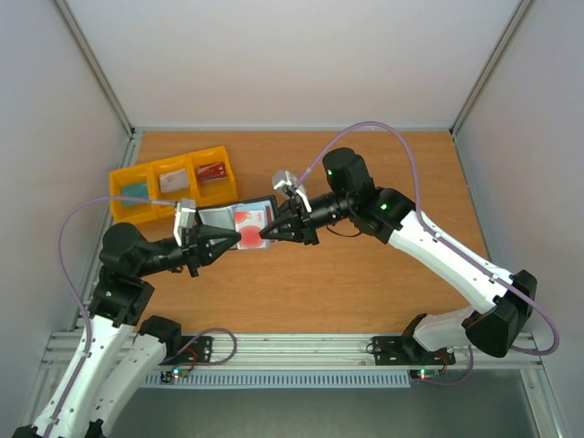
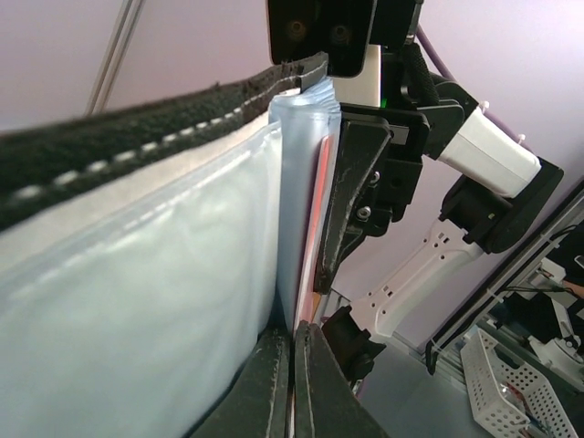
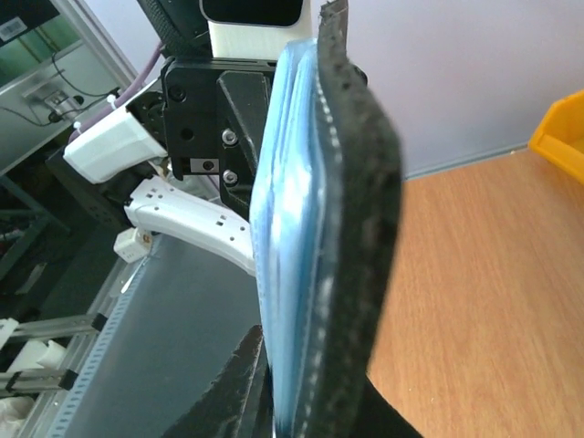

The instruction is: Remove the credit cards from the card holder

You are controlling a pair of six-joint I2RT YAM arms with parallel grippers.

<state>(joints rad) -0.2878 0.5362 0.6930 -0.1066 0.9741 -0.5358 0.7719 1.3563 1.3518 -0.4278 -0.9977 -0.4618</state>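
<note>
I am holding the left gripper (image 1: 226, 243) pinched shut on the left edge of the card with the red circle. In its wrist view the two fingers are pressing together on the thin reddish edge of the card.

Opposite it, I am holding the right gripper (image 1: 267, 234) slightly open on the wallet's other side. Its wrist view shows the fingers over the black stitched outer cover and the blue pocket layers together.

The two grippers are meeting almost tip to tip, and the wallet is hanging open between them, lifted off the table (image 1: 365, 292). The card with the red circle (image 1: 248, 239) is sitting in the wallet's right half, just between the two sets of fingertips.

From the left wrist, a thin reddish card edge (image 2: 316, 219) is showing beside the blue pocket, right against one of the right gripper's fingers.

Just beyond the wallet, towards the back left of the table, the yellow bins (image 1: 123, 182) are standing in a row with small cards lying in them.
</note>
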